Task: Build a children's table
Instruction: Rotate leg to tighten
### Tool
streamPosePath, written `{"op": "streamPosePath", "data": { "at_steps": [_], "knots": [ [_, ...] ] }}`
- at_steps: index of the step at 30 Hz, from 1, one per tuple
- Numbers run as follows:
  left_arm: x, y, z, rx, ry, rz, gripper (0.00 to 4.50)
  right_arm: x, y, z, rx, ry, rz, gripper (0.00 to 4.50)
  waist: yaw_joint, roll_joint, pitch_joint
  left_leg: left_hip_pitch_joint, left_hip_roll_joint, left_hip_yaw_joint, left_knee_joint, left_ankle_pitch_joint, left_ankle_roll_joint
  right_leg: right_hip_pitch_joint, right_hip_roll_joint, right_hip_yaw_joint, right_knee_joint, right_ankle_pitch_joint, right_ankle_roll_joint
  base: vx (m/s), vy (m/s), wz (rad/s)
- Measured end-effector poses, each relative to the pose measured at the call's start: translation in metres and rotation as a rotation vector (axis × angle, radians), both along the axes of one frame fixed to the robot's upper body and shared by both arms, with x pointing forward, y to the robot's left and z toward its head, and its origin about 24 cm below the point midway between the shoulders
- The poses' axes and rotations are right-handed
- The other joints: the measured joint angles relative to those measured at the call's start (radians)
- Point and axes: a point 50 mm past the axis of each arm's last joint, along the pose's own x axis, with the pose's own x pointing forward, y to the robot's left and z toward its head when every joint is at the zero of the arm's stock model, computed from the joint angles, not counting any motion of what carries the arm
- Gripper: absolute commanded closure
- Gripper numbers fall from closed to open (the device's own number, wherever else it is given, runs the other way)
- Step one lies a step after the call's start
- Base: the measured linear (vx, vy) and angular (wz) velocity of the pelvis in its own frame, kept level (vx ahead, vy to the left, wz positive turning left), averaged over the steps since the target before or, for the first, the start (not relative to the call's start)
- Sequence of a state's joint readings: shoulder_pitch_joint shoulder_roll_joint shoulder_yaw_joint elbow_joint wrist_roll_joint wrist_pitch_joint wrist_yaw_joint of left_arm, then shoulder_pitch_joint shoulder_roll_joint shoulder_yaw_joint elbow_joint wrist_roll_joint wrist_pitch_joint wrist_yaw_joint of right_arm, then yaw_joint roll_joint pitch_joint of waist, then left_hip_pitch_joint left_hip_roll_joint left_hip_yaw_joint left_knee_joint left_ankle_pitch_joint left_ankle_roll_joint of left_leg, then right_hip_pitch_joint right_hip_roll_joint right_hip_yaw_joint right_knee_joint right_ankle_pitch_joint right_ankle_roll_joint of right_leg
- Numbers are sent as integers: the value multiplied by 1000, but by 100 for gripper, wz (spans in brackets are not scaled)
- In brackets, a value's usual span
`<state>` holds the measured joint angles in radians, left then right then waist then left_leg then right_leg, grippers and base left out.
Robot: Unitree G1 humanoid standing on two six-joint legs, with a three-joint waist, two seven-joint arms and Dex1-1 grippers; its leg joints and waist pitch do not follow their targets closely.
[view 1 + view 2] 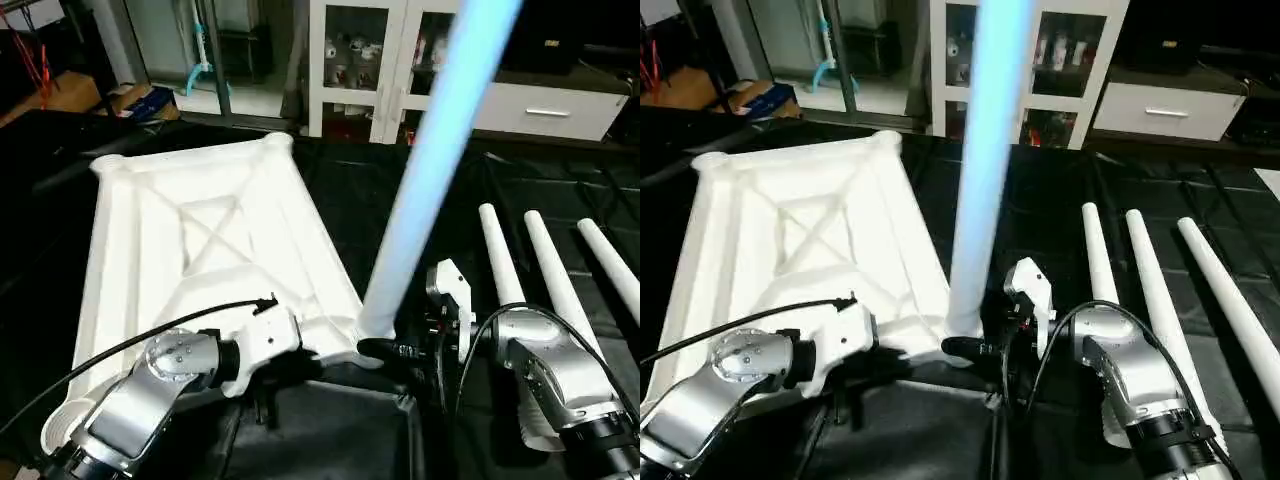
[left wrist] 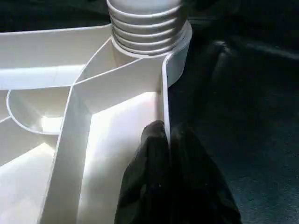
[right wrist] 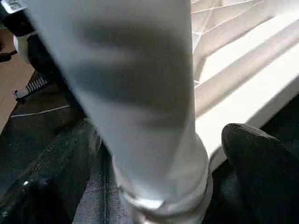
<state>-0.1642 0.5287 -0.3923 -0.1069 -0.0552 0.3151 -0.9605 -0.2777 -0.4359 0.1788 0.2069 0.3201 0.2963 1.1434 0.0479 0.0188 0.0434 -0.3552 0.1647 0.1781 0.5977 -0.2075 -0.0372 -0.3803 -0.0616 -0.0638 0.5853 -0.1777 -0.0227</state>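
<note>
The white table top (image 1: 200, 230) lies upside down on the black mat, its X ribs facing up. One white leg (image 1: 420, 180) stands in the near right corner socket (image 2: 180, 60) and leans up and away; several turns of its thread (image 2: 145, 32) show above the socket. My left gripper (image 2: 166, 140) is shut on the top's near rim wall, a short way from that socket. My right gripper (image 1: 385, 350) sits at the leg's base, open, with one fingertip (image 3: 261, 168) clear of the leg. Three more legs (image 1: 555, 275) lie side by side on the mat to the right.
A white glass-door cabinet (image 1: 370, 60) and a white drawer unit (image 1: 545, 110) stand beyond the mat's far edge. A cardboard box (image 1: 140, 100) sits on the floor at the back left. Black cables run from both wrists.
</note>
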Motion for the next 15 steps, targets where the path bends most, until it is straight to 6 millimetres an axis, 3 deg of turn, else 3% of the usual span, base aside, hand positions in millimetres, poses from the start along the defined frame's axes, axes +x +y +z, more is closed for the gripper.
{"op": "streamPosePath", "data": {
  "at_steps": [2, 11, 12, 15],
  "knots": [
    [0, 0, 0, 0, 1, -6, 450, -1, 2, -1, -7, 4, 10, 4, 0, 0, 0, 0, 0, 0, 0, 0, -1, 0, 0, 0, 0, 0, 0, 0, 0, 0],
    [0, -1, 0, -2, 0, -14, 450, -5, 0, -5, -75, 2, 69, 75, 5, 0, 0, -1, 0, 0, 0, 1, -1, 0, 0, 0, 1, 0, 0, 0, 0, 0],
    [0, -1, 0, -2, -1, -14, 450, -5, 0, -5, -76, -1, 69, 102, 5, 0, 0, -1, 0, 0, 0, 1, -1, 0, 0, 0, 1, 0, 0, 0, 0, 0],
    [0, -1, 0, 0, 0, -15, 450, -4, 0, -5, -80, -5, 65, 112, 6, 0, 0, -1, 0, 0, 0, 1, -1, 0, 0, 0, 1, 0, 0, 0, 0, 0]
  ]
}}
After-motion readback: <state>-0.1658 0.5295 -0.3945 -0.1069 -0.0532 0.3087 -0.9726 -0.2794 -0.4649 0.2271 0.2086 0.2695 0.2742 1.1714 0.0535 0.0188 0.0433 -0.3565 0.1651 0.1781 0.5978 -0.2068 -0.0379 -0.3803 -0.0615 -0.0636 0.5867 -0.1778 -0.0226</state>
